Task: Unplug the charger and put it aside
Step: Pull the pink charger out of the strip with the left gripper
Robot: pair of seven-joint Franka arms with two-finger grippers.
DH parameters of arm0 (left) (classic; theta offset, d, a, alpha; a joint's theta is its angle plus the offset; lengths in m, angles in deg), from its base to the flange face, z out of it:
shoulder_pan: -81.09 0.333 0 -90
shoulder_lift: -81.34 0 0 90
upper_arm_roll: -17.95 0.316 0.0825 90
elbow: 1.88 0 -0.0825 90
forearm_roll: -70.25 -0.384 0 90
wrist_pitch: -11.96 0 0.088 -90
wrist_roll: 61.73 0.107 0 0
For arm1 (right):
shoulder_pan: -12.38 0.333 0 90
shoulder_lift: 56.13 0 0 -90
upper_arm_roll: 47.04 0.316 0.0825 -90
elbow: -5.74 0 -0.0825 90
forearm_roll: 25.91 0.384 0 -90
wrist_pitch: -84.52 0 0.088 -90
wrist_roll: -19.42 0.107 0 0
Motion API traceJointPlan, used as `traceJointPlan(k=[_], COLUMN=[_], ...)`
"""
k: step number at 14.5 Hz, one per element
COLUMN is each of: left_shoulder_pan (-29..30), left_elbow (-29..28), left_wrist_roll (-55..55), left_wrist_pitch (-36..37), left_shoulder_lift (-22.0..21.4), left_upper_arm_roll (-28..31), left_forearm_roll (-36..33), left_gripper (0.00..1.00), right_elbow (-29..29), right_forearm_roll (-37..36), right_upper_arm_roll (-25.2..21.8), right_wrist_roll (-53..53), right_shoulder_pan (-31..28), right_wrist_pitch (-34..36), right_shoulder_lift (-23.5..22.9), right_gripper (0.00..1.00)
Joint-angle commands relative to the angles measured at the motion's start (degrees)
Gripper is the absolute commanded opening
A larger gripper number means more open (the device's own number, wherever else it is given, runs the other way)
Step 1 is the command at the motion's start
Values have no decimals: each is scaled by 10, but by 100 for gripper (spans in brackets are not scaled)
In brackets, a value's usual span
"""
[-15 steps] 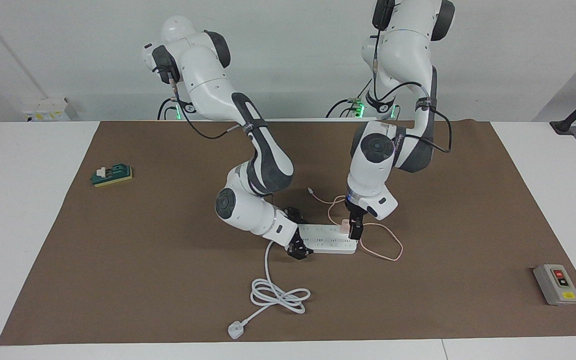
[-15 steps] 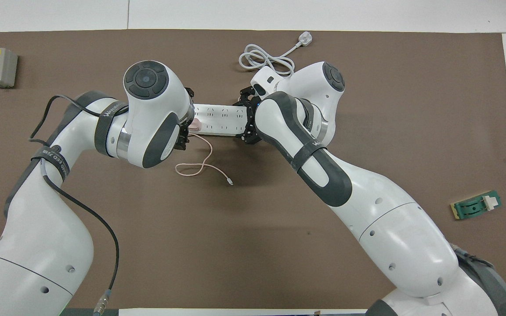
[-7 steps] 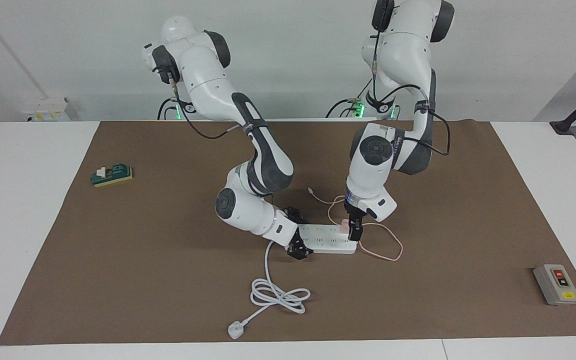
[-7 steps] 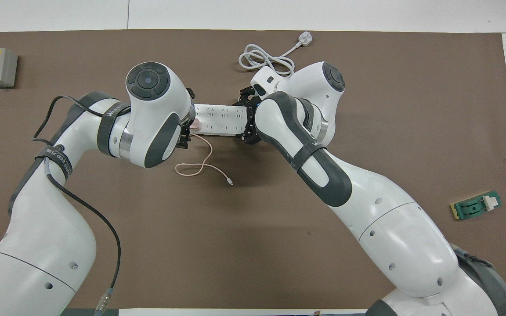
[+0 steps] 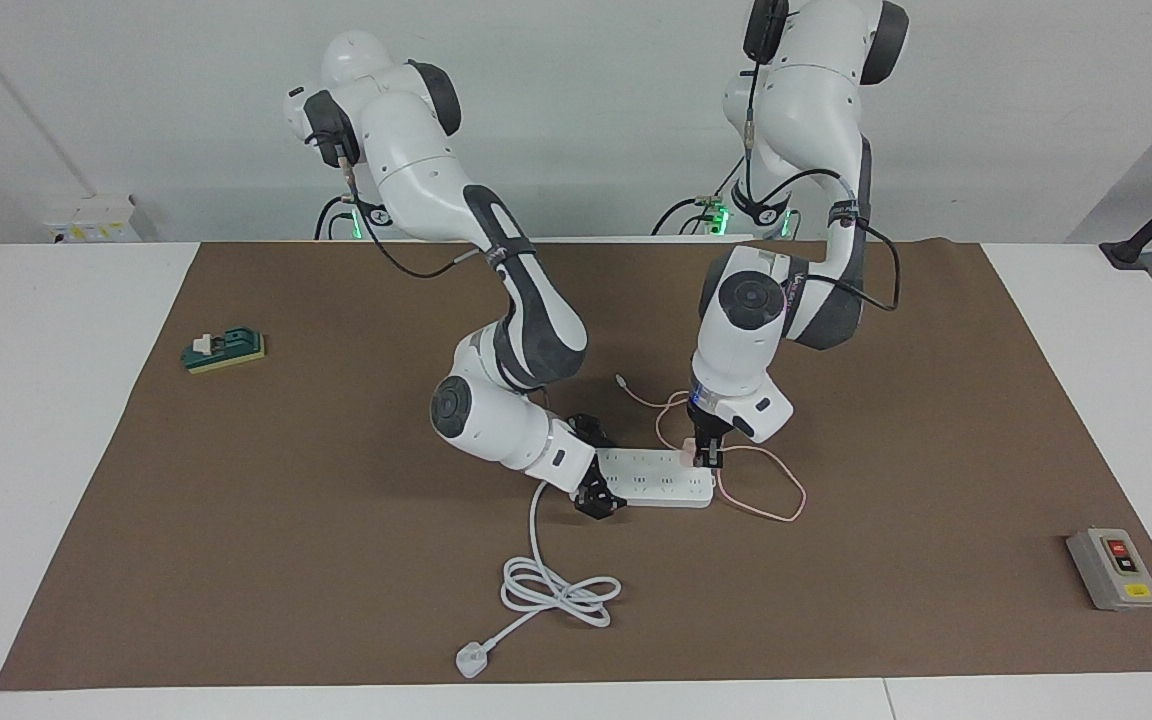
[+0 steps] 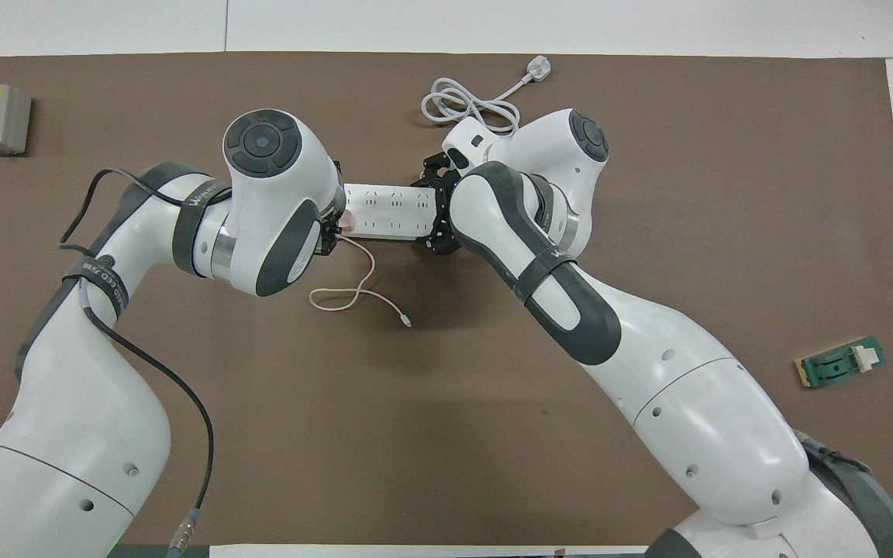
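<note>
Gripping the charger [image 5: 689,457] at the power strip's [image 5: 651,478] left-arm end, your left hand [image 5: 707,458] pinches it — light, rigid; hold the cube, not the floppy cable [image 5: 766,497]. Right hand [image 5: 598,494] pins the strip, fingers unreadable.

Colours on the brown mat [image 5: 236,560]

The charger [image 5: 688,457] is pale pink, the power strip [image 5: 651,484] white, the switch box [image 5: 1112,568] grey with a red button, the small block [image 5: 224,350] green.
</note>
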Motion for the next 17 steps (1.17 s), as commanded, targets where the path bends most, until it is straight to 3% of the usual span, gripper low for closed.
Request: traceJointPlan(k=[1, 7, 12, 17], left_shoulder_pan=[-12, -9, 1, 11], left_elbow=[-1, 8, 64, 105], left_wrist_roll=[-21, -16, 36, 54], left_wrist_pitch=[-7, 1, 121, 170], left_shoulder_lift=[1, 1, -29, -48], left_upper_arm_roll=[5, 5, 6, 6], left_forearm_roll=[-15, -22, -21, -16], left_gripper=[0, 0, 0, 0], right_elbow=[12, 13, 13, 13], right_forearm_roll=[-17, -17, -17, -16], right_upper_arm_roll=[8, 8, 8, 7], right_wrist_roll=[-38, -38, -38, -38], right_shoulder_pan=[-9, -9, -9, -9], right_wrist_pitch=[-13, -12, -12, -12], right_shoulder_lift=[4, 4, 4, 4], right_gripper=[0, 0, 0, 0])
